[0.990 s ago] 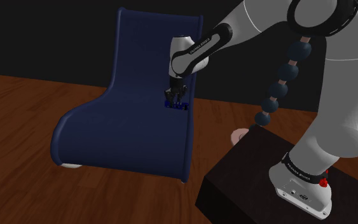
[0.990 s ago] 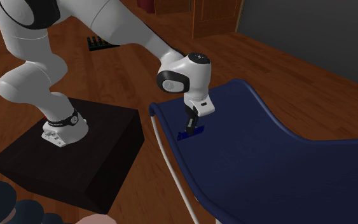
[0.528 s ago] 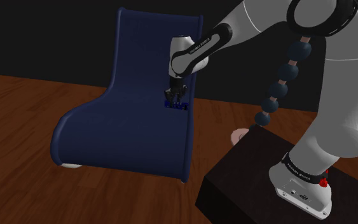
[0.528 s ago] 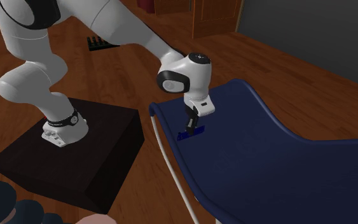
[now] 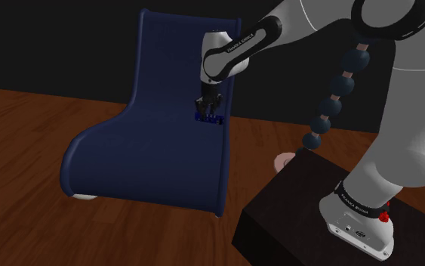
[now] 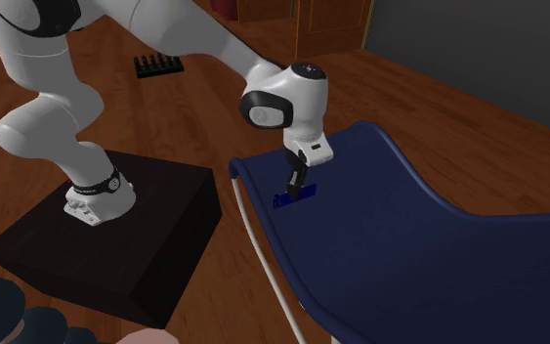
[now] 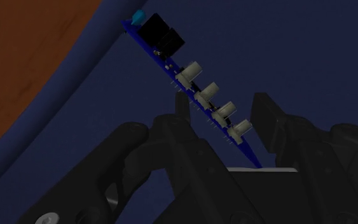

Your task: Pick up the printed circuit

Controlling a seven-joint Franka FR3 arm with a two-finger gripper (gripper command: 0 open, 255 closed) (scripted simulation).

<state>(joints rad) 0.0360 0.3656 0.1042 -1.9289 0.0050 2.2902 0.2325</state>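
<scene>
The printed circuit (image 5: 209,118) is a small blue board carrying white cylinders and a black block (image 7: 161,38). It hangs just above the seat of a dark blue lounge chair (image 5: 150,143), near the chair's edge on the stand's side. My black gripper (image 5: 208,109) points down and is shut on the board. In the second exterior view the board (image 6: 295,195) sticks out sideways below the gripper (image 6: 293,186), over the chair (image 6: 409,244). The wrist view has the board (image 7: 199,92) edge-on, slanting between the two fingers (image 7: 179,116), with the gripper (image 7: 225,121) clasping its near end.
The arm's dark stand (image 6: 106,235) sits on a wooden floor (image 5: 22,174) right beside the chair. A small dark rack (image 6: 157,65) lies on the floor behind the arm, and wooden furniture (image 6: 331,24) stands further back. A pale round object (image 5: 284,160) lies by the stand.
The gripper has risen a little with the board in it, so the board has come up off the chair seat. The wrist has turned slightly.
</scene>
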